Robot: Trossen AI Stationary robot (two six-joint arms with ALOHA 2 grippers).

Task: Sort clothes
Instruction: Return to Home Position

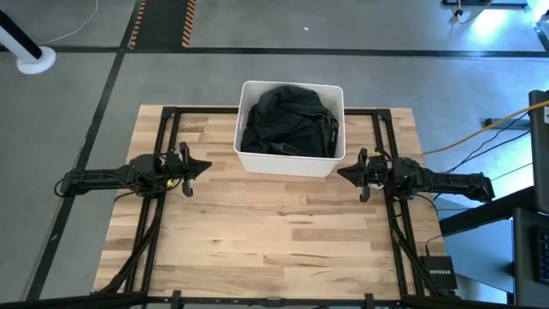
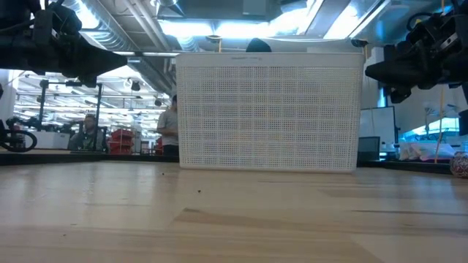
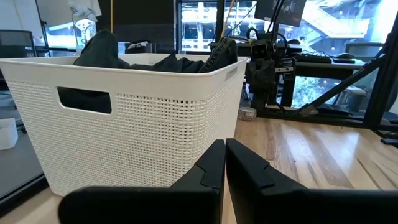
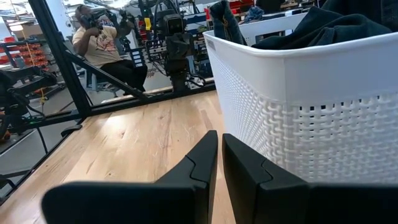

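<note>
Left gripper [image 1: 204, 165] and right gripper [image 1: 343, 174] closed, empty, flanking bin [image 1: 292, 163]; black garment [image 1: 287, 120], apparently heaped above rim, may spill.

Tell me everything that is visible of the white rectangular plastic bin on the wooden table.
The white rectangular plastic bin stands upright on the light wooden table, near the middle of one long edge. Its walls are a fine perforated lattice under a smooth rim, with a slot handle in one end wall. Dark clothes fill it, heaped above the rim. Nothing else touches it.
</note>
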